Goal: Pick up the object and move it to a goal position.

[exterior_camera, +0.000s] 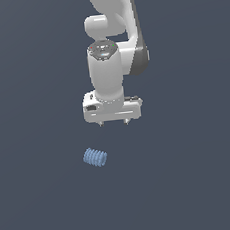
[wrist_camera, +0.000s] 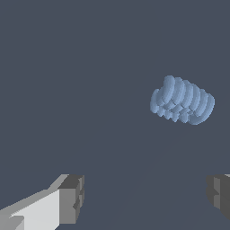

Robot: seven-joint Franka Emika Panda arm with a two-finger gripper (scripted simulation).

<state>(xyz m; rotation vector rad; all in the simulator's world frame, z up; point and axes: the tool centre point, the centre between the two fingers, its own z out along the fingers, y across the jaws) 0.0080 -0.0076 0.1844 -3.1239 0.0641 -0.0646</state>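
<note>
a: how's the arm (exterior_camera: 116,31) posed?
b: white, coming down from the top of the exterior view, wrist pointing straight down.
a: and the gripper (exterior_camera: 114,122)?
b: jaws spread wide, nothing between them. the wrist view shows both grey fingertips (wrist_camera: 72,198) well apart.

I saw the gripper (exterior_camera: 114,122) with its jaws spread wide and nothing between them. The ribbed cylinder (exterior_camera: 95,157) lay apart from the jaws, touching neither finger, and nothing else stood on the dark surface (exterior_camera: 194,179) around it.
</note>
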